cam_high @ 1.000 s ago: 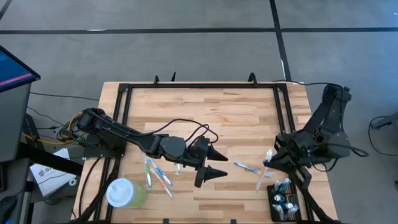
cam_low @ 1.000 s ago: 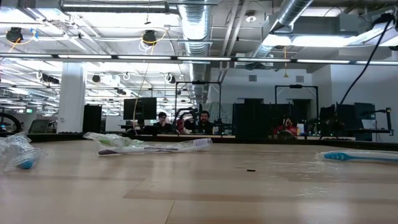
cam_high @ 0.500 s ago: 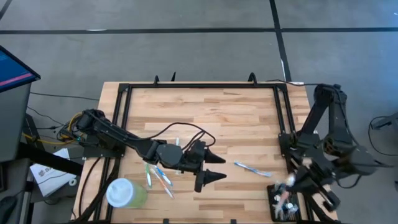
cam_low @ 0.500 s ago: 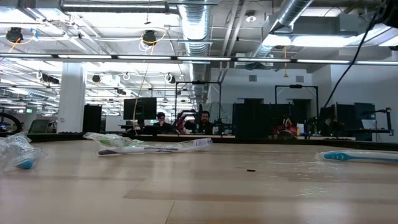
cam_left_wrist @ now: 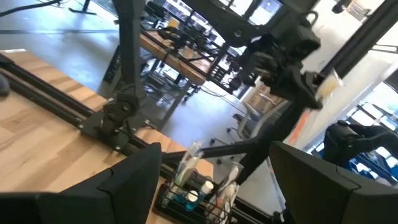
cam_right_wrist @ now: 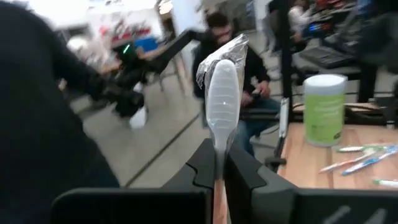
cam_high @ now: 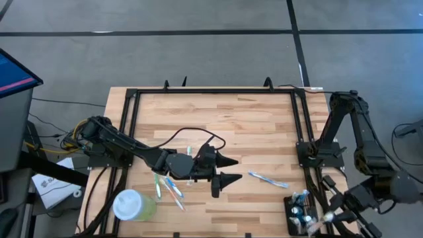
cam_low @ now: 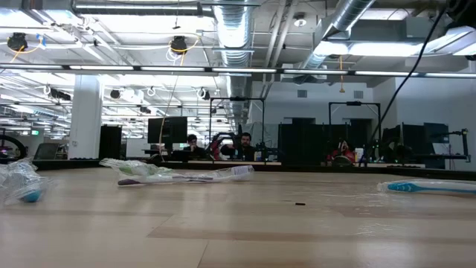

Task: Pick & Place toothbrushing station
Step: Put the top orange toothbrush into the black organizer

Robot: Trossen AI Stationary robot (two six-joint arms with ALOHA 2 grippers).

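Note:
The toothbrushing station (cam_high: pixel 301 213) is a small black holder at the table's near right corner, with several items standing in it; it also shows in the left wrist view (cam_left_wrist: pixel 198 190). My right gripper (cam_high: pixel 332 215) hovers just right of it, shut on a wrapped toothbrush (cam_high: pixel 322 223). My left gripper (cam_high: pixel 223 170) stands open above the middle of the table, pointing toward the station, with nothing between its fingers. Another wrapped toothbrush (cam_high: pixel 268 178) lies flat between the left gripper and the station. My right gripper pinches the wrapped toothbrush between its two fingers, on the handle part (cam_right_wrist: pixel 217 163). The head end in its clear wrapper (cam_right_wrist: pixel 222 93) sticks out past the fingertips. The brush is lifted clear of the table and the fingers lie about level.
Several toothbrushes (cam_high: pixel 168 187) lie near the left arm, and a pale green cup with a white lid (cam_high: pixel 134 205) stands at the near left corner. A black frame (cam_high: pixel 301 132) runs round the table. People sit far behind the table (cam_low: pixel 242 145).
My right gripper has swung from beside the table's right rail toward the near right corner, carrying the wrapped toothbrush and turning as it went; it now hangs beside the station. The toothbrush stays in its shut fingers.

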